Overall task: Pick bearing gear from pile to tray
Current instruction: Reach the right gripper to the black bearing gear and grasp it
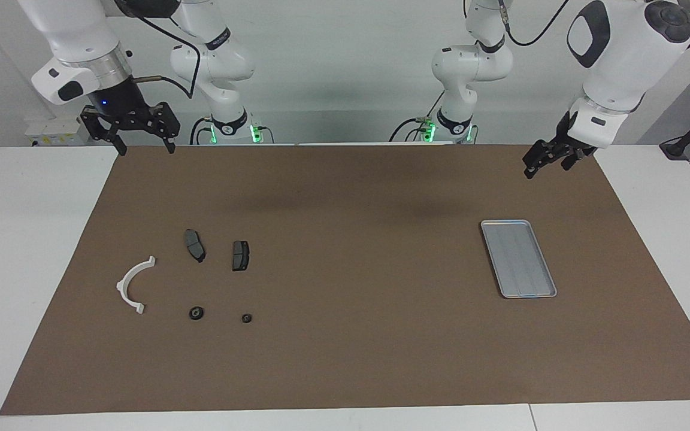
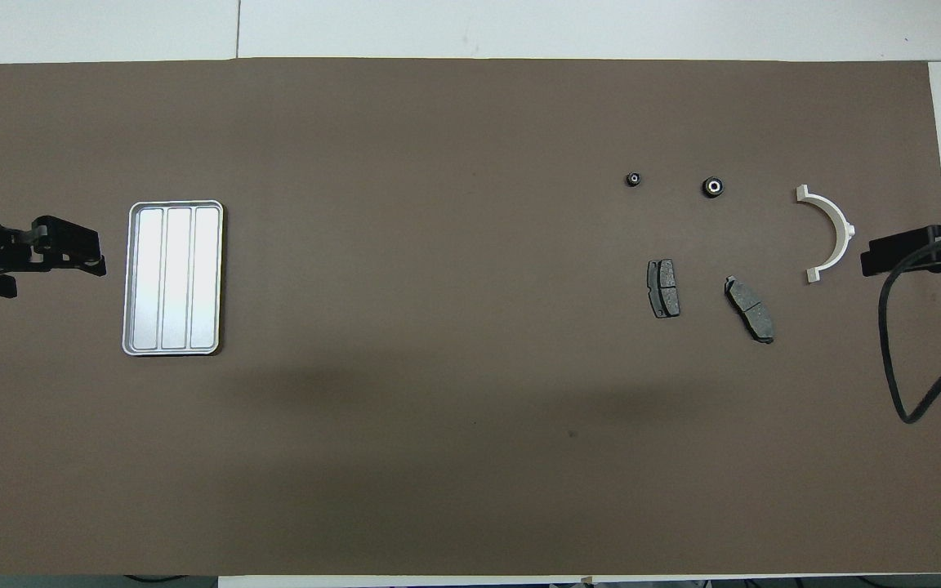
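Waiting: both arms hang raised at the left and right ends of the brown mat, nothing held.
Right gripper: over the mat's edge at the right arm's end, jaws apart, empty.
Left gripper: over the mat's edge at the left arm's end, jaws apart, empty, near the tray.
Pile: loose parts toward the right arm's end, each lying apart from the others.
Bearing gears: larger black round ring with a pale centre and smaller black round ring, the parts farthest from the robots.
Other parts: white plastic half-ring bracket; two dark grey brake-pad-shaped pieces and, nearer to the robots than the rings.
Tray: flat silver-grey rectangular metal tray with low rim and lengthwise grooves, well apart from the pile, with nothing in it.
Progress: judged not begun.
Risk, wrong part: two rings look alike; choosing the wrong one is easy.
Risk, slip: a small round ring may roll or squirt from the fingertips if the closure is off-centre.
Risk, carry: a long way to the tray; a weak pinch could drop it on the mat.
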Tool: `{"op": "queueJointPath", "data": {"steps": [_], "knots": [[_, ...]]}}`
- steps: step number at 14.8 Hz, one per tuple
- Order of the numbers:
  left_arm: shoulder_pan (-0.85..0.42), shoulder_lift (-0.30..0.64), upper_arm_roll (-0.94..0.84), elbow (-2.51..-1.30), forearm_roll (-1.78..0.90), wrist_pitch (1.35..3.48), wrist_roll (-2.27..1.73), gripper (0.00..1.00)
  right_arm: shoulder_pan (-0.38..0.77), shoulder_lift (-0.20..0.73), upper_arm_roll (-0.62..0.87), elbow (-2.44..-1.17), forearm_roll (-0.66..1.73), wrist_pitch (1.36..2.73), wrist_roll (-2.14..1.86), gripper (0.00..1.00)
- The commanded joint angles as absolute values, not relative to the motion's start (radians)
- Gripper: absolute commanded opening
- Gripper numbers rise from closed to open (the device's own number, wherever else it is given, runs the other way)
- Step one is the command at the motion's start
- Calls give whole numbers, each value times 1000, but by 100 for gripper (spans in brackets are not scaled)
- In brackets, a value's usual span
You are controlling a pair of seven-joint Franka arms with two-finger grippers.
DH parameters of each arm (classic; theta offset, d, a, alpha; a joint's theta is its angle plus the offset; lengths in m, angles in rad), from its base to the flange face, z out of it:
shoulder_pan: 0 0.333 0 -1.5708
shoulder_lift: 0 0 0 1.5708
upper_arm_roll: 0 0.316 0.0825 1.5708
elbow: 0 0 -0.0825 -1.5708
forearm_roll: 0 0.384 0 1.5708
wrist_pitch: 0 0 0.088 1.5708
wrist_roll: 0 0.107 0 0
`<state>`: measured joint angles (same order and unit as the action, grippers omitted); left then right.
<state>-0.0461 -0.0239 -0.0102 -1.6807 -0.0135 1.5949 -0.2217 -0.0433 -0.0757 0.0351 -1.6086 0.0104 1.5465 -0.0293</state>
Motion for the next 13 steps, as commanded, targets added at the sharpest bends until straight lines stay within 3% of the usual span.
{"op": "queueJointPath", "data": {"steps": [1, 13], "knots": [[-49, -43, -8, -1689, -14, 1582, -215, 100, -52, -78, 43, -1606, 17, 1554, -23, 100], [-49, -43, -8, -1689, -14, 1582, -215, 100, -51, -92, 43, -1609, 17, 1555, -31, 100]]}}
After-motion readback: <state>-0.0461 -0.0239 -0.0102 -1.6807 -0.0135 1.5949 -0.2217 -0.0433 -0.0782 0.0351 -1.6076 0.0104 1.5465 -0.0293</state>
